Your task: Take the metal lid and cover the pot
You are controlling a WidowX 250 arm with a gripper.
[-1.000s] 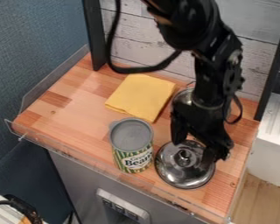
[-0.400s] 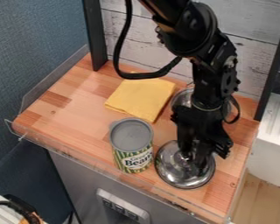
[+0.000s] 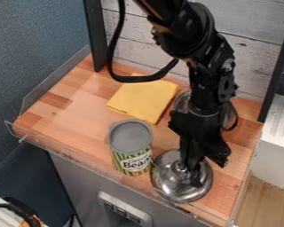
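Note:
My gripper (image 3: pixel 189 167) is over the front right of the wooden counter, pointing down, with its fingers shut on the knob of the metal lid (image 3: pixel 167 179). The lid is round and shiny, close to the counter's front edge and beside the can; whether it is raised off the wood I cannot tell. Behind the arm stands the metal pot (image 3: pixel 183 102), largely hidden, with part of its rim showing on the left.
A green beans can (image 3: pixel 131 150) stands just left of the lid. A folded yellow cloth (image 3: pixel 143 100) lies left of the pot. Low clear guards (image 3: pixel 79 158) run along the front and left edges of the counter (image 3: pixel 79 106).
The gripper's fingers closed over the lid's knob. Gripper and lid then shifted slightly left and toward the front edge, and the can moved a little left.

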